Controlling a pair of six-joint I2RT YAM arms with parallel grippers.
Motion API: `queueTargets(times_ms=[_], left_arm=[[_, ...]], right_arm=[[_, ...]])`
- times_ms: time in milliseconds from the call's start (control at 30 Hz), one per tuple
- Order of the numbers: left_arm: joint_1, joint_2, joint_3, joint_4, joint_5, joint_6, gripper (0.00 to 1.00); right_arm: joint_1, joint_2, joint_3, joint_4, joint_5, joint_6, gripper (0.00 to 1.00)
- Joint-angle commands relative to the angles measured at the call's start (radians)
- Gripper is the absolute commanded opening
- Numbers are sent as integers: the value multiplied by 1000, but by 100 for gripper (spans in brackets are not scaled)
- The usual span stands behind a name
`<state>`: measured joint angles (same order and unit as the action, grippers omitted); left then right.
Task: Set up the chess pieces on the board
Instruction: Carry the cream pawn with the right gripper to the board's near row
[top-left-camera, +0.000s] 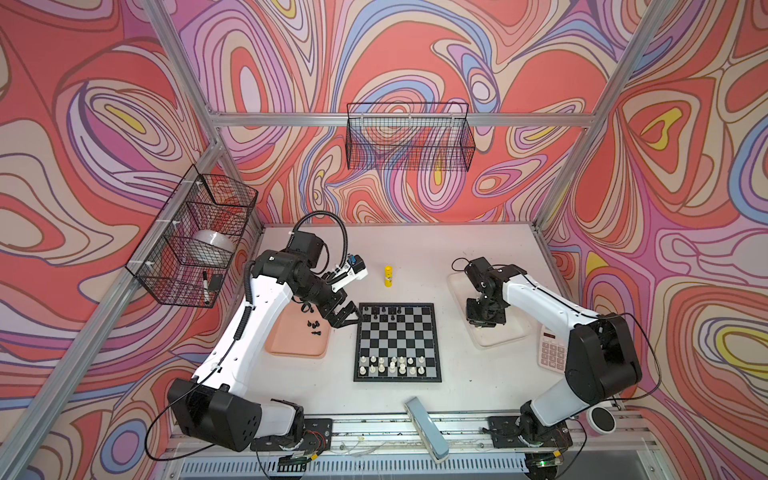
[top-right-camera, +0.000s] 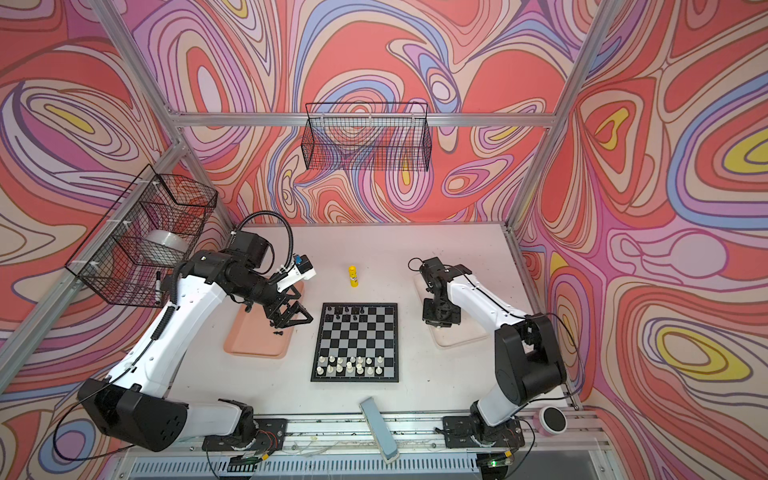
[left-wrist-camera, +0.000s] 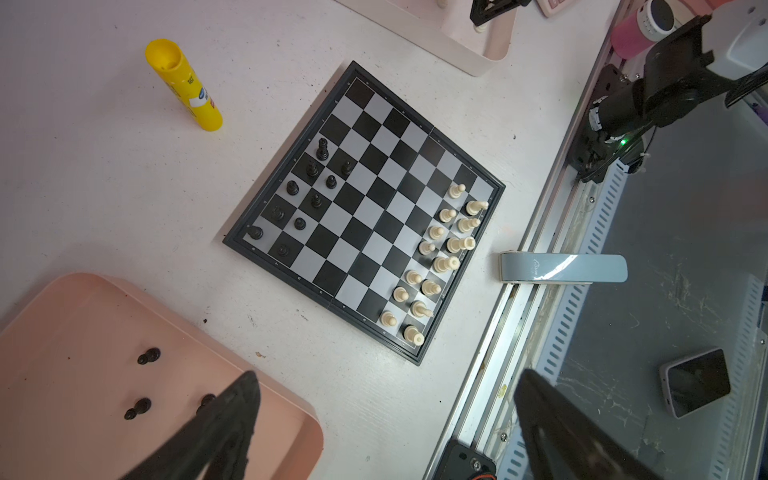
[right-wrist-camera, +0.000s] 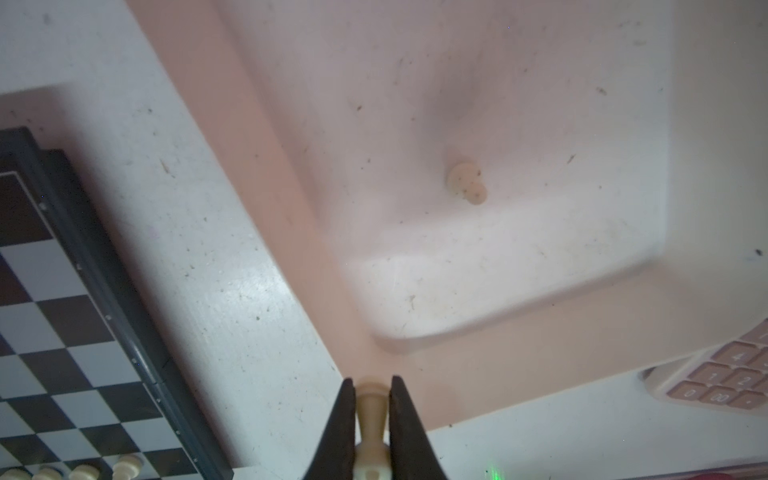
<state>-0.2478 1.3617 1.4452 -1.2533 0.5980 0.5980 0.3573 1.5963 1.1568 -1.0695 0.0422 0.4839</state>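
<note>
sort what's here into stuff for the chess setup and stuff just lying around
Job: board, black pieces on pink tray, cream piece in right gripper, second cream piece in white tray.
Lying about: glue stick, calculator, stapler, wire baskets.

1. The right gripper (right-wrist-camera: 372, 386) is pinching a cream-white chess piece (right-wrist-camera: 372, 419) between its jaws.
2. Ahead of the jaws, a second cream-white piece (right-wrist-camera: 466, 183) is lying in the white tray (right-wrist-camera: 457, 270).
3. The board (right-wrist-camera: 62, 316) is sitting to one side of the jaws, and a calculator (right-wrist-camera: 723, 378) to the other.

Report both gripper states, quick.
Left gripper: open, holding nothing.
Right gripper: closed on a cream-white chess piece.
</note>
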Motion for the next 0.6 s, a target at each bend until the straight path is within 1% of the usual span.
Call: queueTargets(times_ms=[0,333,567], left_arm=[[4,-19,-12,5,-9,2,97],[10,-29,-36,25,-4,-14,97],[10,-29,-49,44,-11,-28,97]], right_arm=[[49,11,33,-35,14,32,13],[264,-4,34,-31,-18,172,13],[403,-29,6,-10,-9,274,13]])
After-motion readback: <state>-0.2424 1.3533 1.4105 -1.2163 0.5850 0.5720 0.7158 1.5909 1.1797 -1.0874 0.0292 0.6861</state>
